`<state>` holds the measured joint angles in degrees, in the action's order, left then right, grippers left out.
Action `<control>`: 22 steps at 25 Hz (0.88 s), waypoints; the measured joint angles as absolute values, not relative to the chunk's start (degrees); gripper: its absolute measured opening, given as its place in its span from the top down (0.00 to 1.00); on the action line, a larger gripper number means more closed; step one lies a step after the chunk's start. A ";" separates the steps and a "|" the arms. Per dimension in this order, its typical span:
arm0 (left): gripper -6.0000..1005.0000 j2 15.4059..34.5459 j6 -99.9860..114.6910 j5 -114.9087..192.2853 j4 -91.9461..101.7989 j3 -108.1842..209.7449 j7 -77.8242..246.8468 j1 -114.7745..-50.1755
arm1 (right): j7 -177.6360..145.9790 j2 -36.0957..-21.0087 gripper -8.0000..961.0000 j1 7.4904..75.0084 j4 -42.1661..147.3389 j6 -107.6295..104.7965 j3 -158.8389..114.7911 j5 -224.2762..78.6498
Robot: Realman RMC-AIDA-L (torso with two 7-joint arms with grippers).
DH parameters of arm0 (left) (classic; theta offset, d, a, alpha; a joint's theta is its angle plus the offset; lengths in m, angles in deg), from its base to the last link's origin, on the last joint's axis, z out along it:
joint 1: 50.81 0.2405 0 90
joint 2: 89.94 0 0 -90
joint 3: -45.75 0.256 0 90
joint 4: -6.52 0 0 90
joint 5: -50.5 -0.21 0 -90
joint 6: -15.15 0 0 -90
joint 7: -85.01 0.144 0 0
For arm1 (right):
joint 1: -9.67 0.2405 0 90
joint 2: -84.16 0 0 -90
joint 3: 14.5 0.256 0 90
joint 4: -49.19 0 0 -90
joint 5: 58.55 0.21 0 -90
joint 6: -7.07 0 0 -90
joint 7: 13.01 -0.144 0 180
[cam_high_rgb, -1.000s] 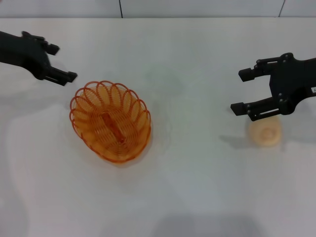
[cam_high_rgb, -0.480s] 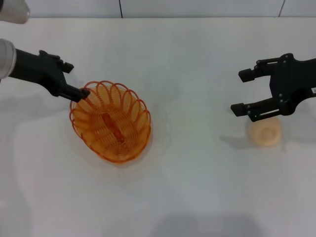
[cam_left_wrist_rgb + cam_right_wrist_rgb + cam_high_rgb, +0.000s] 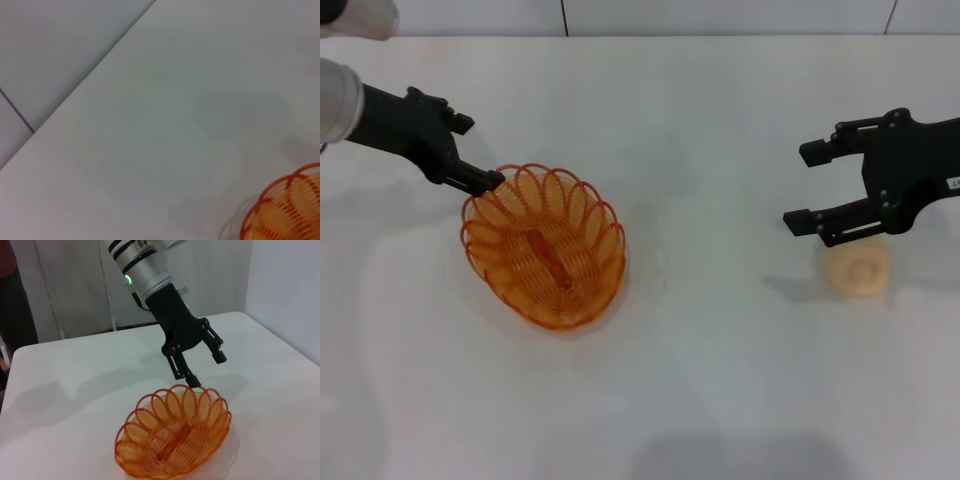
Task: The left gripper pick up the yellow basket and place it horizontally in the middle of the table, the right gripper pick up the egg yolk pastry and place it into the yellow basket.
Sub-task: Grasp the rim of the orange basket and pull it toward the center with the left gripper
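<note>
The yellow basket (image 3: pixel 545 245) sits on the white table (image 3: pixel 700 380), left of centre, its long axis slanted. My left gripper (image 3: pixel 478 152) is open at the basket's far-left rim, with one fingertip right at the looped edge. In the right wrist view the left gripper (image 3: pixel 207 371) hangs over the basket (image 3: pixel 172 440) with its lower fingertip just above the rim. The left wrist view catches only a piece of the basket rim (image 3: pixel 285 205). At the right, the egg yolk pastry (image 3: pixel 857 268) lies on the table. My right gripper (image 3: pixel 798 187) is open well above and beside it.
The table's far edge (image 3: pixel 640 37) meets a pale wall. In the right wrist view a person in dark red (image 3: pixel 12 285) stands beyond the table's far corner. Bare tabletop (image 3: pixel 720 230) lies between basket and pastry.
The left gripper came in from the left to the basket's rim, and edged slightly down. The right gripper stayed where it was. Basket and pastry stayed put.
</note>
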<state>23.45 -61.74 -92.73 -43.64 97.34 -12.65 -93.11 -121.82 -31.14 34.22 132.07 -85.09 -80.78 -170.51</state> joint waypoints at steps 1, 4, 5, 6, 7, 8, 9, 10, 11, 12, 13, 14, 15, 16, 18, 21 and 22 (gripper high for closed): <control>0.12 23.79 -61.52 -92.85 -43.61 97.39 -12.50 -93.20 | -121.85 -31.15 0.15 34.21 132.06 -85.03 -80.83 -170.46; 0.12 24.73 -60.49 -93.60 -43.12 97.54 -12.29 -93.24 | -121.89 -31.15 0.15 34.20 131.99 -84.91 -80.90 -170.30; 0.12 24.88 -60.14 -93.85 -42.81 97.55 -12.28 -93.24 | -121.89 -31.16 0.15 34.19 131.98 -84.90 -80.87 -170.26; 0.12 25.07 -59.58 -93.96 -42.23 97.58 -12.23 -93.24 | -121.90 -31.16 0.15 34.19 131.98 -84.89 -80.86 -170.24; 0.12 25.23 -59.19 -94.05 -41.62 97.61 -12.19 -93.23 | -121.90 -31.16 0.15 34.19 131.98 -84.86 -80.85 -170.21; 0.12 25.36 -58.68 -94.09 -41.04 97.68 -12.08 -93.17 | -121.90 -31.15 0.15 34.19 131.98 -84.85 -80.85 -170.20; 0.12 25.48 -58.33 -94.11 -40.70 97.76 -12.04 -93.11 | -121.91 -31.15 0.15 34.19 131.98 -84.86 -80.85 -170.19; 0.12 25.65 -57.88 -94.12 -40.34 97.86 -11.97 -93.03 | -121.91 -31.15 0.15 34.19 131.98 -84.88 -80.84 -170.18; 0.12 25.83 -57.59 -94.13 -40.18 97.96 -11.91 -92.97 | -121.91 -31.15 0.15 34.19 131.98 -84.92 -80.80 -170.17; 0.12 25.95 -57.44 -94.12 -40.07 98.00 -11.87 -92.91 | -121.91 -31.15 0.15 34.19 131.98 -84.95 -80.79 -170.17; 0.12 26.00 -57.34 -94.09 -40.01 98.00 -11.86 -92.87 | -121.91 -31.15 0.15 34.19 131.99 -84.97 -80.79 -170.16; 0.12 26.07 -57.30 -94.00 -40.01 98.02 -11.84 -92.79 | -121.93 -31.15 0.15 34.19 132.00 -84.98 -80.81 -170.16; 0.12 26.12 -57.26 -93.87 -40.01 98.02 -11.84 -92.68 | -122.01 -31.15 0.15 34.19 132.02 -84.99 -80.86 -170.16; 0.12 26.17 -57.25 -93.75 -40.00 98.02 -11.81 -92.61 | -122.13 -31.15 0.15 34.19 132.04 -85.01 -80.89 -170.16; 0.12 26.33 -57.24 -93.62 -39.99 98.04 -11.73 -92.46 | -122.30 -31.15 0.15 34.19 132.14 -85.05 -80.93 -170.16; 0.12 26.55 -57.16 -93.51 -39.98 98.04 -11.63 -92.35 | -122.38 -31.10 0.15 34.07 132.56 -85.11 -80.95 -170.16; 0.12 26.57 -57.14 -93.49 -39.98 98.04 -11.60 -92.31 | -122.40 -31.08 0.15 34.00 132.63 -85.17 -80.93 -170.16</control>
<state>26.57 -57.14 -93.49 -39.98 98.04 -11.60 -92.31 -122.40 -31.08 34.00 132.63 -85.17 -80.93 -170.16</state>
